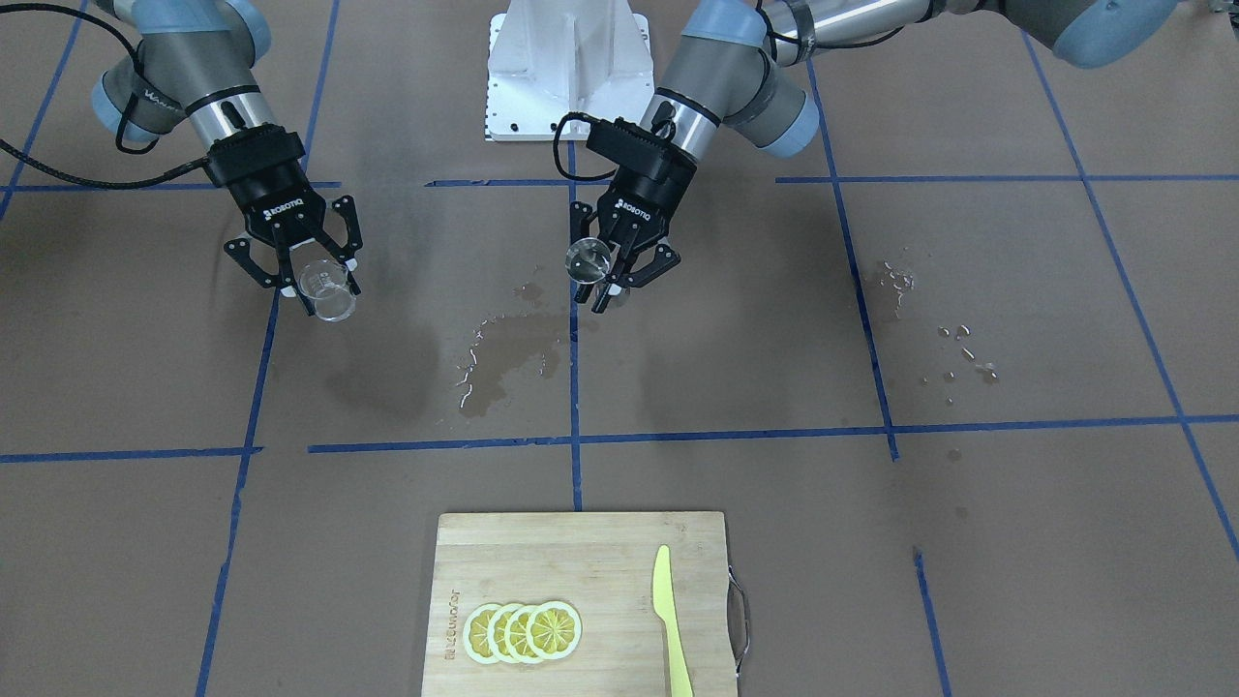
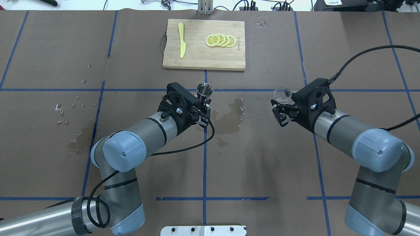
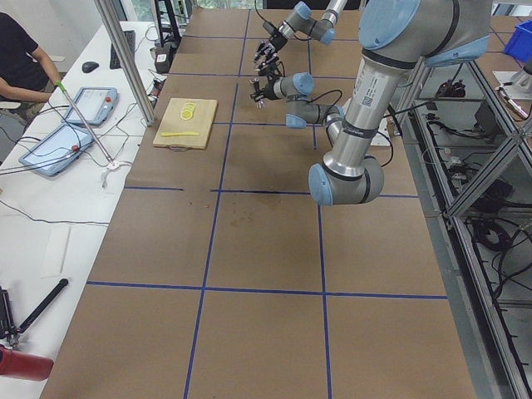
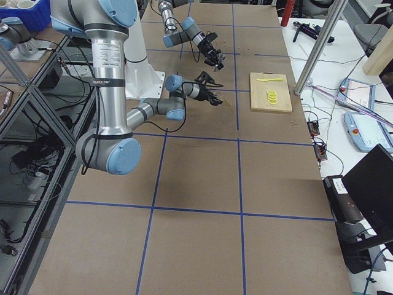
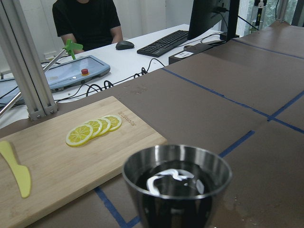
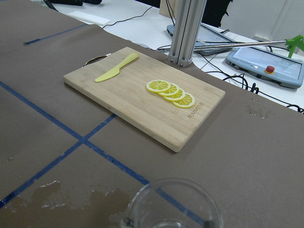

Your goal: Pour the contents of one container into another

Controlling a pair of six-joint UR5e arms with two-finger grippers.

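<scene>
Pinching the jigger (image 1: 588, 259), the left gripper (image 1: 619, 278) hangs apart from the right gripper (image 1: 319, 277), clamped on the cup (image 1: 333, 304).

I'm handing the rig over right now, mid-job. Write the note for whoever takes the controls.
Left gripper: shut on the metal jigger, held upright off the table near the centre line. The left wrist view shows what looks like liquid in it.
Right gripper: shut on the clear cup, also lifted and well apart from the jigger.
Done: both containers are picked up.
Left: bring the jigger over the cup, tip it and pour.
Note: there is a wet patch on the table between the arms, so go slowly.
</scene>
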